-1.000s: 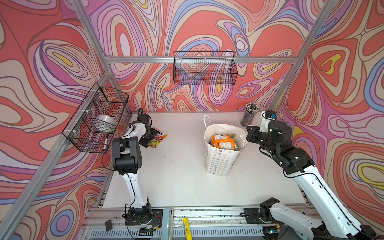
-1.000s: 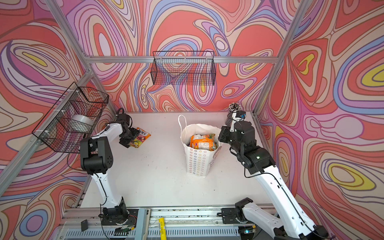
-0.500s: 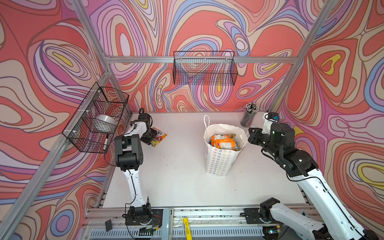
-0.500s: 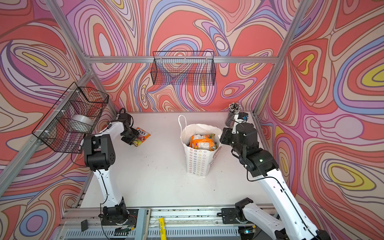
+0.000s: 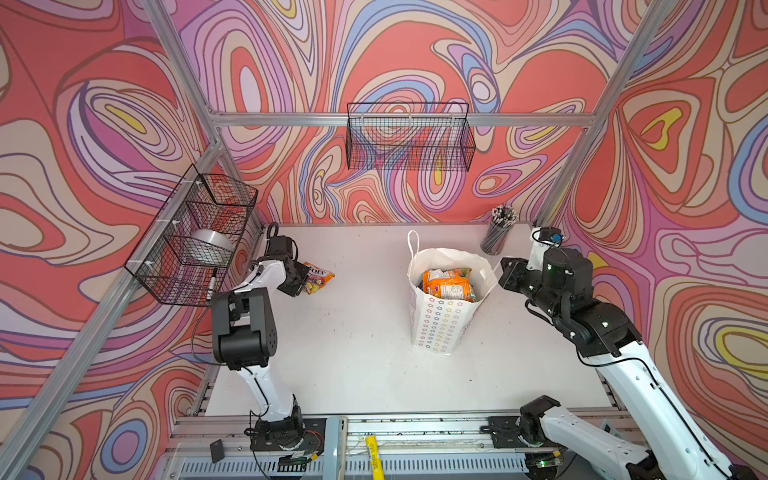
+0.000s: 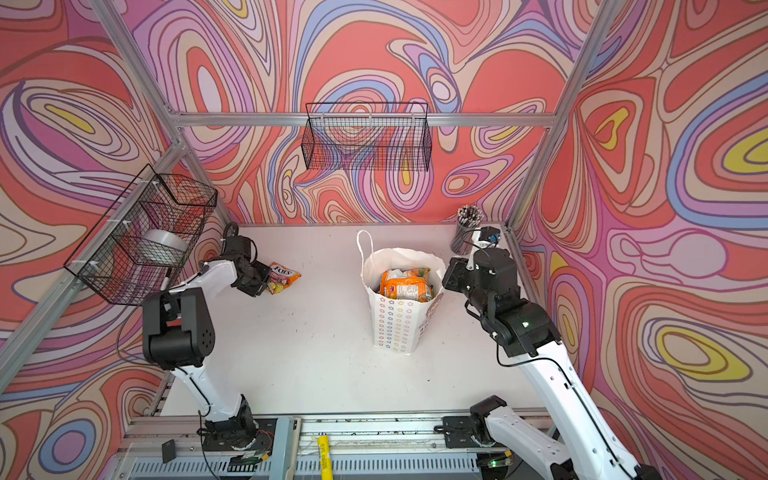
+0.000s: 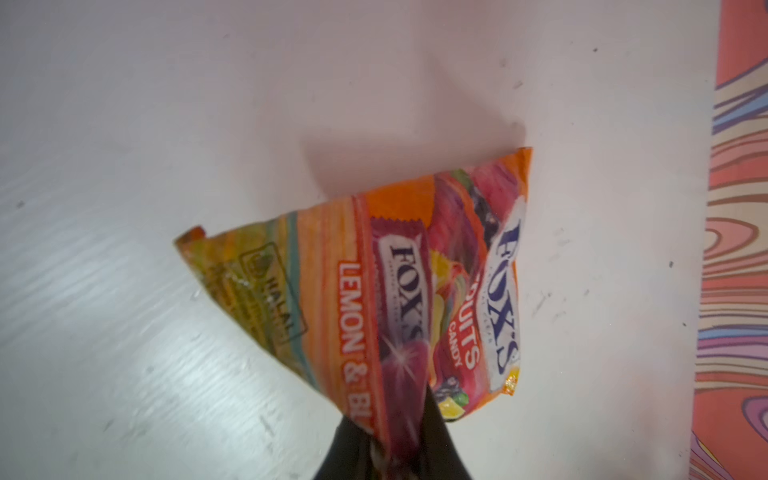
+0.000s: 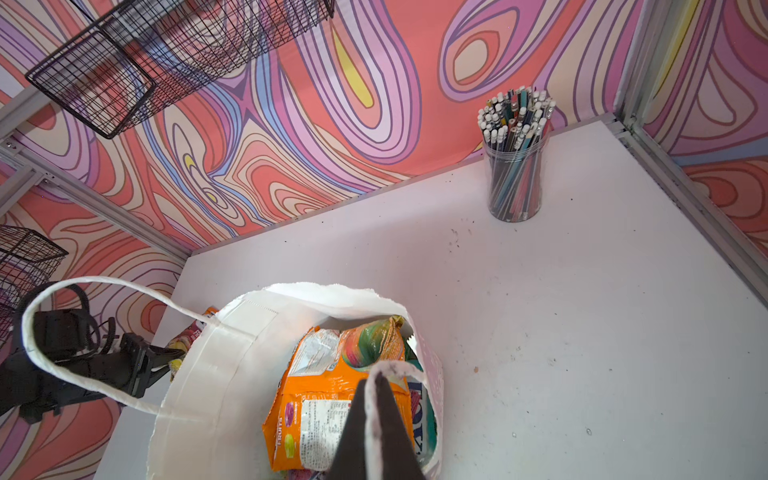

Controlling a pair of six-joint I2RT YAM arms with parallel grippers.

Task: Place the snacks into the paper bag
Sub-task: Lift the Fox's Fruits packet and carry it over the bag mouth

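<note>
Left fingers (image 7: 347,455) pinch the orange glossy FOX'S packet (image 7: 374,291); right fingers (image 8: 353,436) clamp the white paper bag's (image 8: 208,374) handle. A slow lift looks safest.

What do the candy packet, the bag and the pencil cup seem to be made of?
The candy packet: thin plastic film, glossy; it shines and crumples. The bag: matte white paper, seemingly; it stands stiffly, rim folded over. The pencil cup: clear plastic, perhaps glass; the pencils show through its wall.

Orange FOX'S packet (image 7: 395,291) crumpled at the table's (image 5: 353,365) left side, white star-patterned paper bag (image 5: 438,328) upright, mouth open, orange and green packets (image 5: 449,284) inside.
</note>
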